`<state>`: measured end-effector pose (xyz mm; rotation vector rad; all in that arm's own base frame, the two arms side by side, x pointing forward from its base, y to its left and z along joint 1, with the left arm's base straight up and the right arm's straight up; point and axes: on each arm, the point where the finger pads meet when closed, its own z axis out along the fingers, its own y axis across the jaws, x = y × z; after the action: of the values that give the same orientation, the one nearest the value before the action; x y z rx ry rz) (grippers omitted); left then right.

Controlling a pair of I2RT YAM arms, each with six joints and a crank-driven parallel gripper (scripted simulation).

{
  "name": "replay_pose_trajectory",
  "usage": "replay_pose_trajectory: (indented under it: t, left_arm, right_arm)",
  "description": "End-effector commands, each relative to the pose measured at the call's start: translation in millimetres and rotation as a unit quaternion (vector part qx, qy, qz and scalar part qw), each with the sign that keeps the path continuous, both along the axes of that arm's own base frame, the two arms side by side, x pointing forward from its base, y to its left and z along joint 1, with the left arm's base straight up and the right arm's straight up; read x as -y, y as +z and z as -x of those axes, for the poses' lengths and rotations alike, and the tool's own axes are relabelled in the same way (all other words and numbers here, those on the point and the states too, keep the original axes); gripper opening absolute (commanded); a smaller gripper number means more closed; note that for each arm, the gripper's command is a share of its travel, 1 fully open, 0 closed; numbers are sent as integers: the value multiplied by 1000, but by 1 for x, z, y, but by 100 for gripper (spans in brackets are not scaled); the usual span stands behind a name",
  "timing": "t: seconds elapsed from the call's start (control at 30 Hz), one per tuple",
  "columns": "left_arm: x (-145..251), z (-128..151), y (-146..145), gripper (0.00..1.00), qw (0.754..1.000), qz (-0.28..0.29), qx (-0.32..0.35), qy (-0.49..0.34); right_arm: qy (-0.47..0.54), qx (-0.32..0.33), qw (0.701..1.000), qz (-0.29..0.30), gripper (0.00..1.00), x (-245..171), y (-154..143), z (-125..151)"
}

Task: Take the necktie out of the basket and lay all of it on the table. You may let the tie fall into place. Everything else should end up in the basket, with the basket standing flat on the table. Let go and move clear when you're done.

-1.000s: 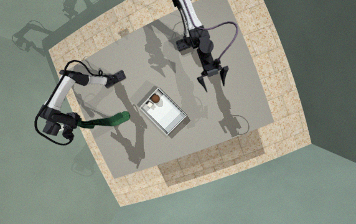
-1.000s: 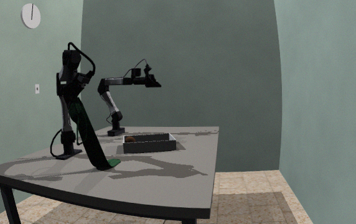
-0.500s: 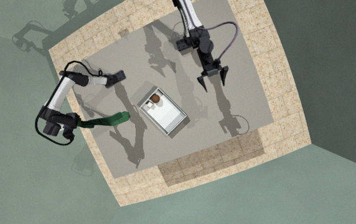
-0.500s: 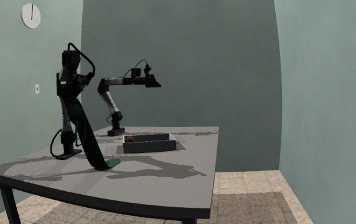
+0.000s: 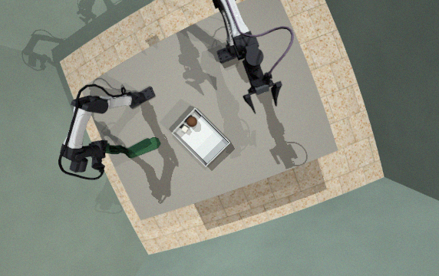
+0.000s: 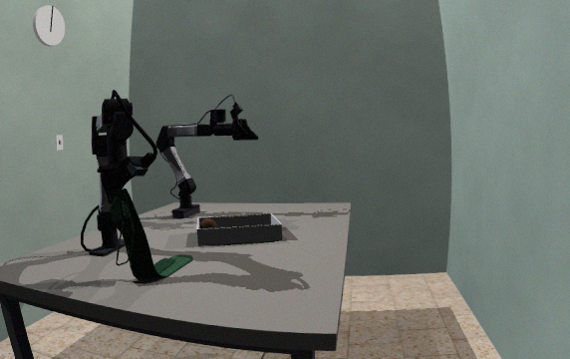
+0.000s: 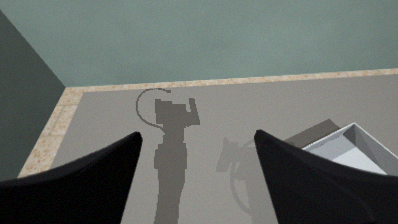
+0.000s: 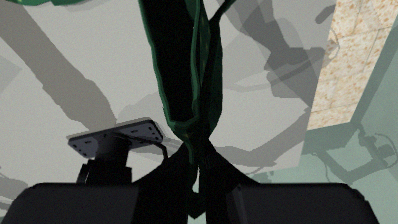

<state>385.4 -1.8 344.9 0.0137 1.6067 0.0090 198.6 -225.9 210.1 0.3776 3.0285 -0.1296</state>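
Note:
The green necktie [image 5: 144, 147] [image 6: 138, 244] [image 8: 215, 95] hangs from my right gripper [image 8: 197, 137], which is shut on one end above the table. Its lower part bends and rests on the table, outside the basket. The light grey basket [image 5: 204, 138] [image 6: 240, 235] [image 7: 350, 155] stands flat. A brown ball [image 5: 191, 121] [image 6: 208, 223] and a small whitish block [image 5: 185, 129] lie at one end inside it. My left gripper [image 5: 265, 109] [image 7: 198, 133] is open and empty, high above the table, away from the basket. The tie's held end is partly hidden by the fingers.
The table [image 6: 245, 314] carries both arm bases. The right arm's base [image 8: 115, 137] is close beneath its gripper. The held tie end hangs near the table's edge by the right arm. Arm shadows cross the table around the basket.

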Motion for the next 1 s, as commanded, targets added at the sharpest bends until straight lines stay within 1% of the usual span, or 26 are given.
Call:
replay_pose_trajectory:
  t: [0.0, 0.33, 0.4, 0.57, 0.73, 0.87, 0.97]
  left_arm:
    - [0, 0, 1, 100, 1000, 0, 3, 0]
    - [0, 0, 1, 100, 1000, 0, 3, 0]
    - [0, 0, 1, 100, 1000, 0, 3, 0]
    - [0, 0, 1, 100, 1000, 0, 3, 0]
    - [0, 0, 1, 100, 1000, 0, 3, 0]
    - [0, 0, 1, 100, 1000, 0, 3, 0]
    - [0, 0, 1, 100, 1000, 0, 3, 0]
  right_arm:
    - [-3, -48, 997, -58, 5, 2, -25, 0]
    - [-3, -48, 997, -58, 5, 1, -98, 2]
    - [-3, -48, 997, -58, 5, 1, -98, 2]
    - [-3, -48, 997, -58, 5, 0, -128, 2]
    - [-3, -48, 997, -58, 5, 0, -149, 3]
    - [-3, -48, 997, -58, 5, 0, -158, 3]
    - [-3, -48, 997, -58, 5, 0, -159, 3]
